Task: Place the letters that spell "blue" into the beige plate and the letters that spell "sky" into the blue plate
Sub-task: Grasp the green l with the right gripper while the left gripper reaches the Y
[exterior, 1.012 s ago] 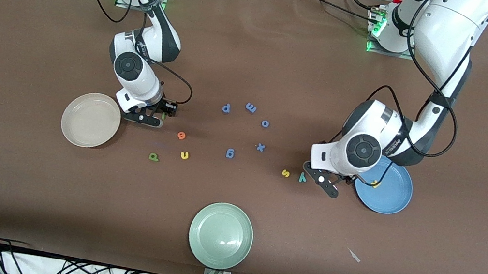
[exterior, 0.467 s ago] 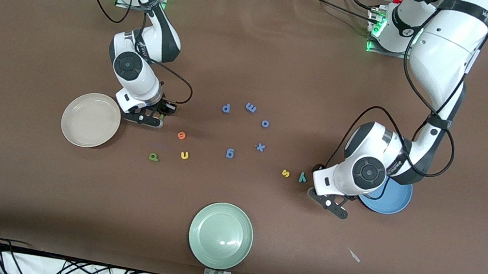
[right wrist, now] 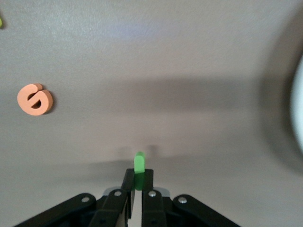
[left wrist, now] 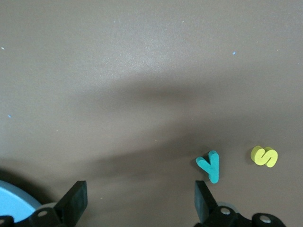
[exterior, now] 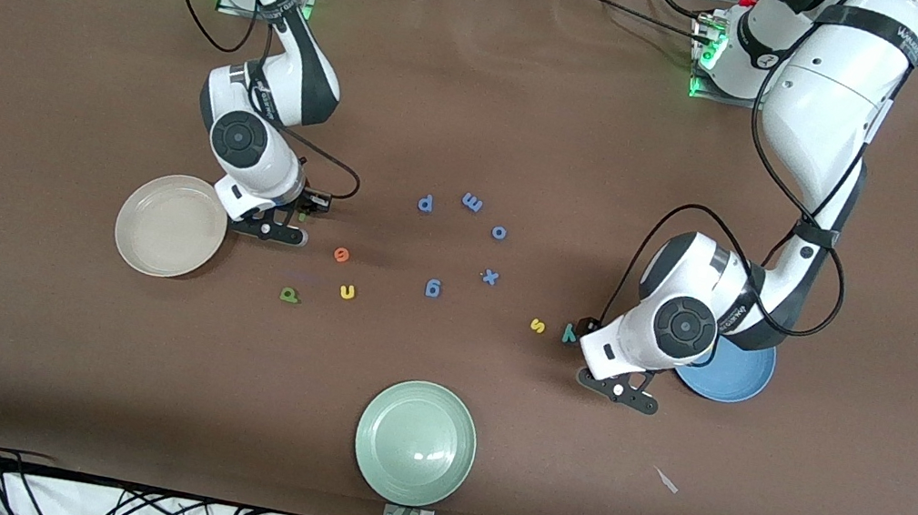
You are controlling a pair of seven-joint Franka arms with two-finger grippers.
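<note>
**Two arms sorting foam letters: one letter pinched, one being approached**

*Front view.* The right gripper [exterior: 280, 222] sits low over the brown counter [exterior: 484, 96], just beside the round beige shallow plate [exterior: 170, 226]. Near it lie the orange foam e [exterior: 341, 255], the yellow foam u [exterior: 348, 291] and the green foam b [exterior: 288, 295]. The left gripper [exterior: 621, 385] hangs over the counter between the round sky-blue plate [exterior: 734, 379], largely hidden by the arm, and the teal foam y [exterior: 569, 333] with the yellow foam s [exterior: 537, 326] beside it. Several all-blue foam letters [exterior: 462, 240] lie mid-counter; a pale green plate [exterior: 416, 443] sits nearest the camera.

*Left wrist view.* The fingers [left wrist: 71, 203] are spread wide with nothing between them; the teal y [left wrist: 209, 166] lies just off one fingertip, not centred in the gap.

*Right wrist view.* The fingers [right wrist: 147, 189] are pressed together on the thin green foam l [right wrist: 139, 169], gripped by its lower end only.

*Risks.* The shallow hold on the l could let it twist or slip out before the beige plate. The offset y could be nudged aside, toward the s, if the left gripper descends uncorrected.
</note>
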